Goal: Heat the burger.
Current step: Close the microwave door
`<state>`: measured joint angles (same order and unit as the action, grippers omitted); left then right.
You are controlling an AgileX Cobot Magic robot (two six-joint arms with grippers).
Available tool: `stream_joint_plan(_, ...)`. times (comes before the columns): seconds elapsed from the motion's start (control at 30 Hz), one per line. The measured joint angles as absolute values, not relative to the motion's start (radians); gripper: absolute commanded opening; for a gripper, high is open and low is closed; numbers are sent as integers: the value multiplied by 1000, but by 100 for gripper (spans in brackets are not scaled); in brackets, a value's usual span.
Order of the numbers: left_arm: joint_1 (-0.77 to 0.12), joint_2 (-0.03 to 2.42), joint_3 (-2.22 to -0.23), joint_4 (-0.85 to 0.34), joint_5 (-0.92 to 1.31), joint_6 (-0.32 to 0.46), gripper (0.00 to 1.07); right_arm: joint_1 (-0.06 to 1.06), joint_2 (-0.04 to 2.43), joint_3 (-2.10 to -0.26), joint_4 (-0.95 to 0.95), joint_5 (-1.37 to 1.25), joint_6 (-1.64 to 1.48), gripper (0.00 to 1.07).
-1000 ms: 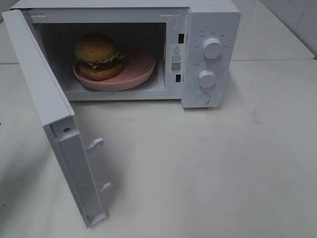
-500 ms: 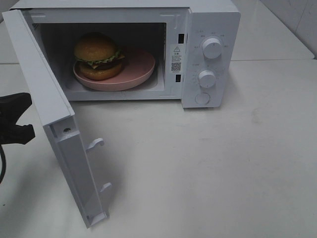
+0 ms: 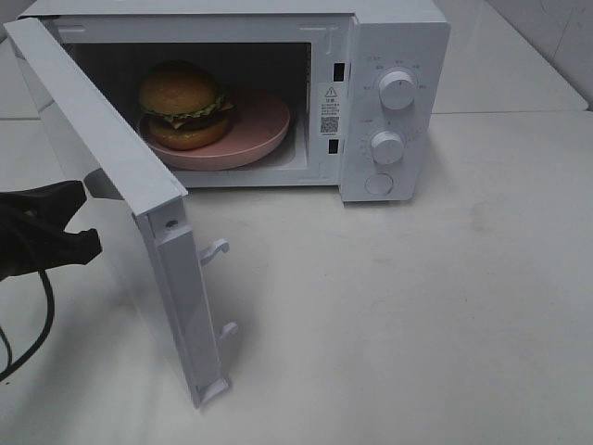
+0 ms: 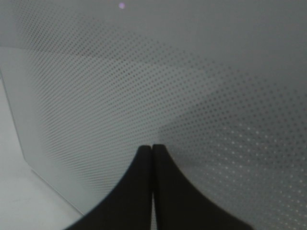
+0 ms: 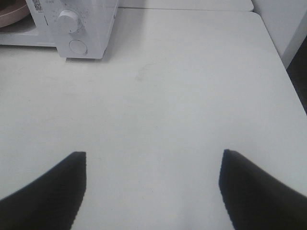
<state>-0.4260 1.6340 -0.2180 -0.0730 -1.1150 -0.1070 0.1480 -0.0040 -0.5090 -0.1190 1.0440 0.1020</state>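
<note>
The burger [image 3: 181, 104] sits on a pink plate [image 3: 259, 130] inside the white microwave [image 3: 394, 56]. The microwave door [image 3: 107, 139] stands partly swung in, with its latch hooks pointing right. My left gripper [image 3: 85, 219] is at the door's outer side on the far left. In the left wrist view its fingertips [image 4: 152, 149] are shut together, right up against the door's dotted window [image 4: 192, 86]. My right gripper [image 5: 151, 191] hangs open over bare table, well away from the microwave [image 5: 88, 28], with nothing between its fingers.
The microwave's two knobs [image 3: 397, 90] and round button [image 3: 378, 184] face front on its right panel. A black cable [image 3: 37, 324] trails below the left gripper. The white table [image 3: 417, 315] stretches in front and to the right.
The left gripper has come in from the left edge and moved right against the door. The door has swung part of the way toward shut. The right gripper has not changed.
</note>
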Motion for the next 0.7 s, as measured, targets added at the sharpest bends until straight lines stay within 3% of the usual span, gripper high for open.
stream_joint_plan(0.33, -518, 1680, -308, -167, -1116, -63, 0, 148, -4, -509, -119, 1044, 102, 74)
stream_joint_plan(0.7, -647, 1729, -480, -378, -1045, 67, 0, 148, -4, -509, -119, 1044, 102, 74)
